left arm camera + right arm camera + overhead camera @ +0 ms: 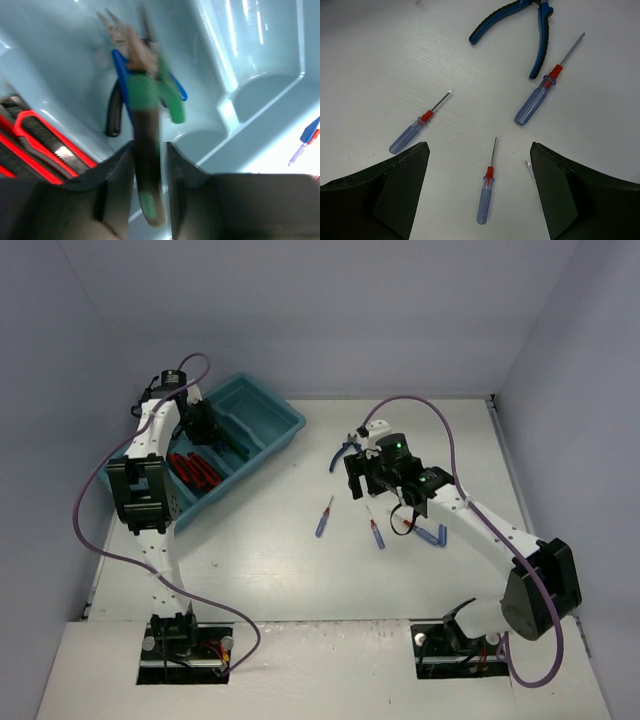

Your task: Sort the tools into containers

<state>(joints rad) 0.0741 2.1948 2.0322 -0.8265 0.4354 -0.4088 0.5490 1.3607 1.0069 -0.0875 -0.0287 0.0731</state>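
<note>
The teal tray [272, 406] stands at the back left, with red-handled cutters [194, 470] in one compartment. My left gripper [203, 430] hangs over another compartment. In the left wrist view, blurred green-handled pliers [145, 90] hang between its fingers [149, 150]; the handle lies against the left finger, and a thin gap shows at the right one. Blue- and black-handled pliers [115, 107] lie below. My right gripper [358, 480] is open above a small blue screwdriver [486, 187], not touching it.
On the table lie blue-handled pliers [540, 35] and two other blue screwdrivers [417, 127] [537, 100], all ahead of the right fingers. A thin metal tip [528, 167] pokes out beside the right finger. Red cutters [35, 130] fill the neighbouring compartment.
</note>
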